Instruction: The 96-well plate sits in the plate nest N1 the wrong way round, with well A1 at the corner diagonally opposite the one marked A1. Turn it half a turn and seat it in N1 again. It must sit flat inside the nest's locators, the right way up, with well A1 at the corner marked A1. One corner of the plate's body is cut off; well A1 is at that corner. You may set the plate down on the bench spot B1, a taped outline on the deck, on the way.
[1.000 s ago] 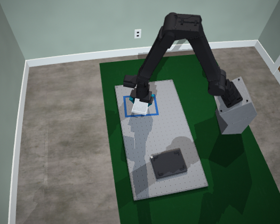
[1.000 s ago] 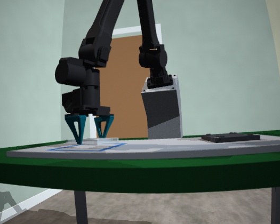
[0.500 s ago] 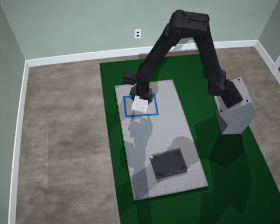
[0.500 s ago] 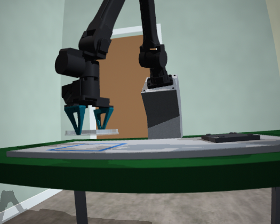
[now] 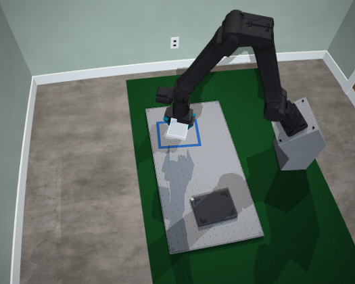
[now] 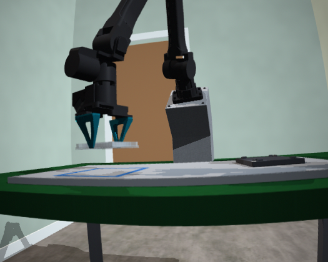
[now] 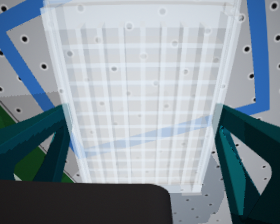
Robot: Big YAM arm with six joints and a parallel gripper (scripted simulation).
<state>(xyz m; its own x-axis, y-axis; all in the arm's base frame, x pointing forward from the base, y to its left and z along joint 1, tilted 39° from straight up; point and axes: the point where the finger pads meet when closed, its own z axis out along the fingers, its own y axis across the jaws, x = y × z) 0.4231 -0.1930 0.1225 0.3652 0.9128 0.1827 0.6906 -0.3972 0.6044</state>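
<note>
Exterior view shows the gripper (image 6: 104,144) pinching the 96-well plate (image 6: 114,145) between its teal fingers (image 6: 89,131), the plate held level in the air above the taped blue outline of bench spot B1 (image 6: 102,172), well apart from the grey deck (image 6: 176,176) beneath it. From the top camera the plate (image 5: 176,131) appears inside the upper part of the blue outline (image 5: 178,146), with the gripper (image 5: 180,122) clamped on the end of it nearest the arm's wrist. The plate nest N1 (image 5: 214,207), a dark tray with small corner locators, lies near the other end of the deck with nothing in it, well apart from the plate. The wrist camera looks along the translucent plate (image 7: 140,90), whose well grid runs away from the lens, with a teal finger pressed against each long side and the blue tape (image 7: 256,36) and the perforated deck visible past its edges. Which corner is cut off cannot be made out.
</note>
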